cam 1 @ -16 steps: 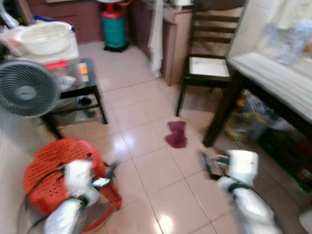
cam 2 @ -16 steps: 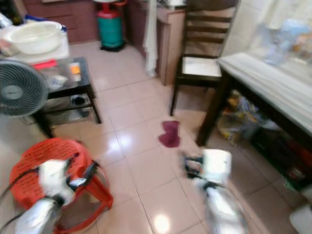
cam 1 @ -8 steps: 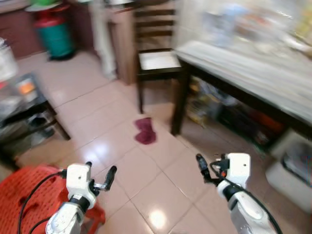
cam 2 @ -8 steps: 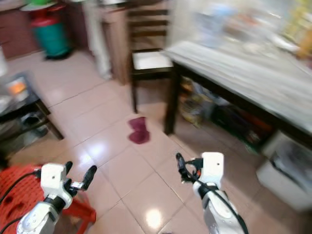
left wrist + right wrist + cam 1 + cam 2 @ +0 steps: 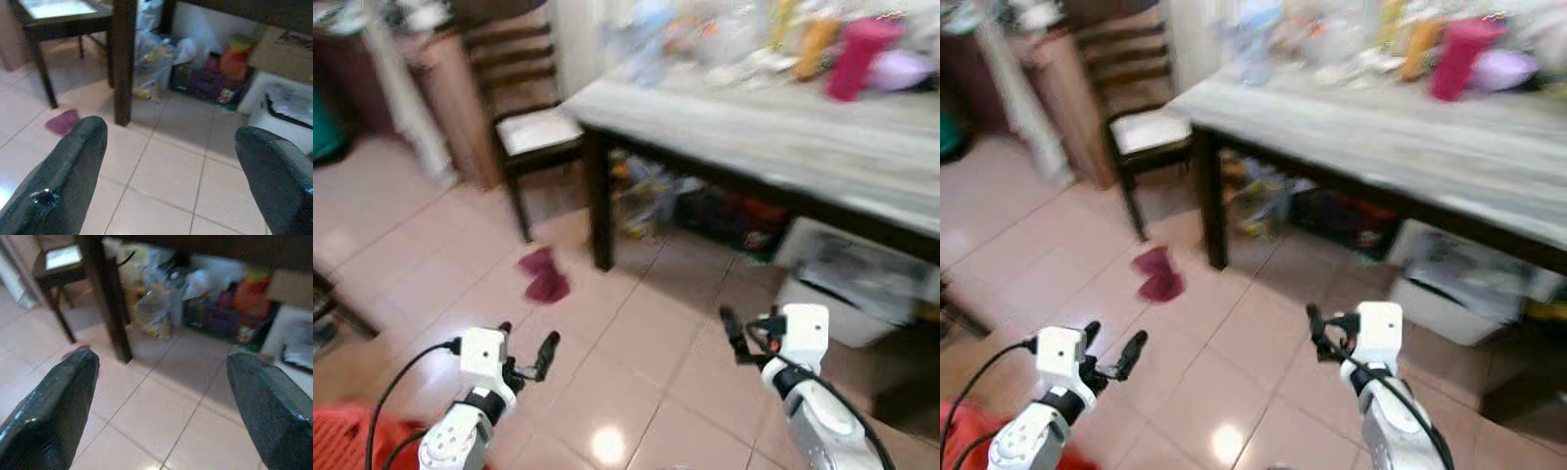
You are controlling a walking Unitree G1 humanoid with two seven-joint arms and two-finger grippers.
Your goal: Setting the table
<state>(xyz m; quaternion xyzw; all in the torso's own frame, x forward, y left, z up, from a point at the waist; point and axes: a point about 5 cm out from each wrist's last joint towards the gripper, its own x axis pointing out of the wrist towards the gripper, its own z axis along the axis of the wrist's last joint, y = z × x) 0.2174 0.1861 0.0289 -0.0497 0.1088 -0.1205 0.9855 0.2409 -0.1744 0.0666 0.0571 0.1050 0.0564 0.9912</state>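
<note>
No text, label, brand, number or sign can be read in any of the views. The items crowded on the table are blurred to patches of colour, and no lettering can be made out on them. The bags and packets stored under the table show bright printed surfaces, but nothing on them is legible. No marking can be discerned on the white box on the floor beside them.
</note>
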